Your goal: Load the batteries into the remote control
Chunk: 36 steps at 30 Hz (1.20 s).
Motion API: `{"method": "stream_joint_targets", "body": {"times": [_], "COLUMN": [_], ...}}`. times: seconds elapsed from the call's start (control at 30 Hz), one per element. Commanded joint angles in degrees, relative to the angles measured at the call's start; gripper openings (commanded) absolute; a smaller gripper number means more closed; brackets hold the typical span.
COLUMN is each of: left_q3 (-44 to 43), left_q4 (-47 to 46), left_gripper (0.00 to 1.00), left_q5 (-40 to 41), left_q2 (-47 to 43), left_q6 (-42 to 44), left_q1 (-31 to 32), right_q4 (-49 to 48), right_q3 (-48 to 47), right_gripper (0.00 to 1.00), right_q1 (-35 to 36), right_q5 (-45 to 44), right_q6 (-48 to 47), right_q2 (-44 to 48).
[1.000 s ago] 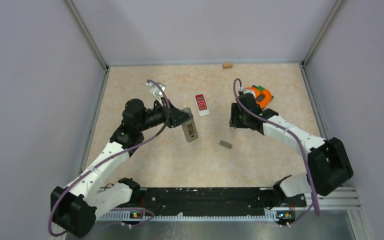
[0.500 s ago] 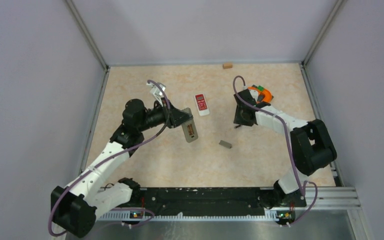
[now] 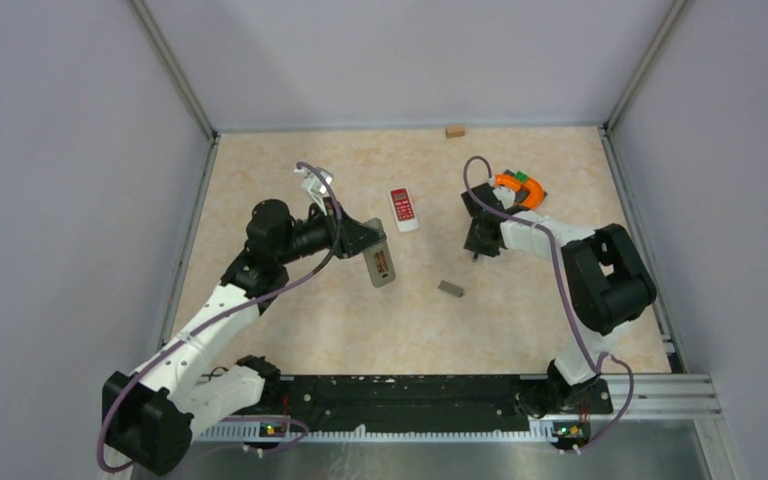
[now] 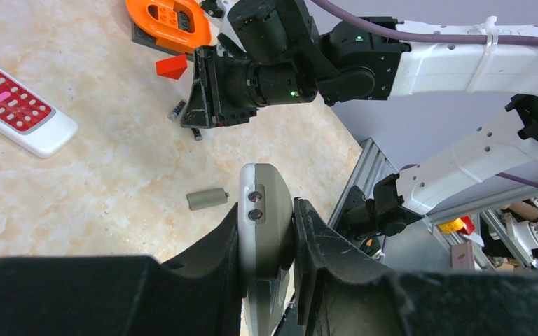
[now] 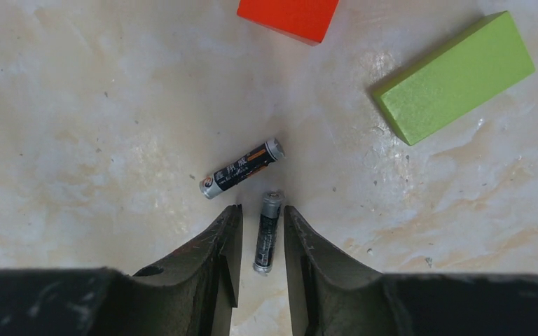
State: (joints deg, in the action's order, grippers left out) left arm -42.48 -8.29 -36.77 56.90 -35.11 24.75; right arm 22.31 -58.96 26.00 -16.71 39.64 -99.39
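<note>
My left gripper (image 3: 368,241) is shut on a grey remote (image 3: 381,263), held above the table with its open battery bay facing up. The left wrist view shows the remote's end (image 4: 265,206) clamped between the jaws. Two slim dark batteries lie on the table in the right wrist view. One battery (image 5: 267,231) lies between my right gripper's (image 5: 262,220) fingers, with a gap on each side. The other battery (image 5: 242,169) lies slantwise just ahead. In the top view my right gripper (image 3: 477,249) points down at the table, left of the orange piece.
A white remote with red keys (image 3: 403,209) lies mid-table. A small grey cover piece (image 3: 450,289) lies nearer the front. An orange holder (image 3: 516,187), a red block (image 5: 291,15) and a green block (image 5: 455,75) lie beyond the batteries. A wooden block (image 3: 454,131) sits at the back wall.
My right arm has drawn its elbow in and brought the gripper down over the batteries. The left arm and its remote have not moved.
</note>
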Motion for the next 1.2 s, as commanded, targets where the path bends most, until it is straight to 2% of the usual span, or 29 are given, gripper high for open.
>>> {"method": "stream_joint_targets", "body": {"times": [0.0,0.17,0.37,0.47,0.67,0.93,1.17], "left_q3": [0.5,0.6,0.6,0.4,0.7,0.8,-0.3], "left_q4": [-2.1,-2.2,-2.3,-2.2,-4.9,-10.4,-8.4], "left_gripper": [0.0,0.0,0.0,0.0,0.0,0.0,0.0], "left_q5": [-1.1,-1.1,-0.9,-0.7,-1.1,-2.2,-0.3], "left_q2": [-0.5,-0.5,-0.4,0.3,3.9,8.8,10.4], "left_q6": [0.8,0.8,0.6,-0.2,-5.8,-12.7,-16.6], "left_q1": [-0.4,-0.4,-0.5,-0.4,-0.4,-0.4,-1.0], "right_q4": [-1.7,-1.0,-0.5,-0.8,-5.7,-18.4,-31.2], "right_q3": [-1.1,-1.7,-0.8,0.5,3.1,5.5,8.2], "right_gripper": [0.28,0.2,0.0,0.0,0.0,0.0,0.0], "right_q1": [-0.4,-0.4,-0.4,-0.4,3.2,14.3,25.4], "right_q5": [-3.4,-3.4,-2.1,-2.4,0.5,3.9,3.0], "right_q6": [3.4,3.1,1.1,-0.4,-4.7,-8.9,-12.3], "right_q2": [-0.5,-2.0,-1.7,1.0,13.6,30.4,35.7]}}
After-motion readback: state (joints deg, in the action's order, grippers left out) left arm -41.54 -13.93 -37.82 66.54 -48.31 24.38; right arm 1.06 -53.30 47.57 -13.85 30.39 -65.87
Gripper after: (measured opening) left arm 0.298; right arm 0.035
